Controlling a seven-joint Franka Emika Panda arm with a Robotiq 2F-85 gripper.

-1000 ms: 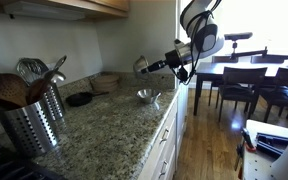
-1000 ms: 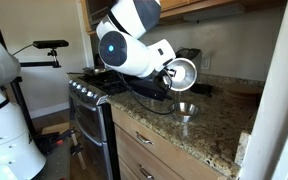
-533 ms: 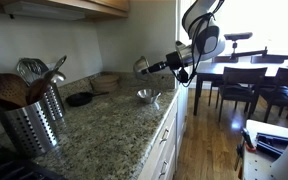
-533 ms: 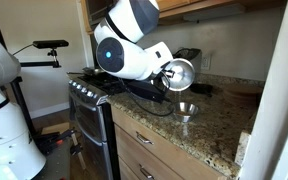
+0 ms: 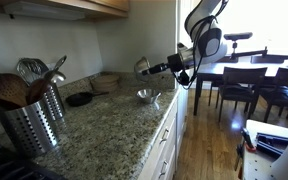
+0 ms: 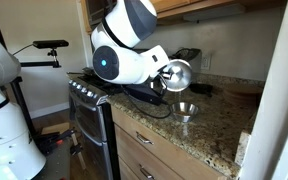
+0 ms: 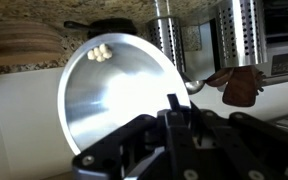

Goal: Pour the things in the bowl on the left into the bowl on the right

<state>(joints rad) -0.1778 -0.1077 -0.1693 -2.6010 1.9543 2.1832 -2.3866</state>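
Note:
My gripper (image 7: 174, 101) is shut on the rim of a shiny metal bowl (image 7: 114, 92), held tipped on its side in the air. A few small pale pieces (image 7: 101, 53) lie together against the bowl's inner wall near its rim. In both exterior views the held bowl (image 5: 142, 66) (image 6: 178, 74) hangs above the granite counter, up and to one side of a second metal bowl (image 5: 148, 97) (image 6: 185, 110) that stands on the counter near its front edge. The gripper (image 5: 157, 68) reaches in from the dining-room side.
A perforated metal utensil holder (image 5: 34, 120) with wooden spoons stands on the counter, with a black dish (image 5: 79, 99) and a wooden plate (image 5: 106, 80) behind. A stove (image 6: 89, 95) adjoins the counter. A dining table and chairs (image 5: 249, 80) stand beyond.
The wrist has turned a little further and the arm's upper body has shifted slightly. The held bowl stays over the same spot, still gripped.

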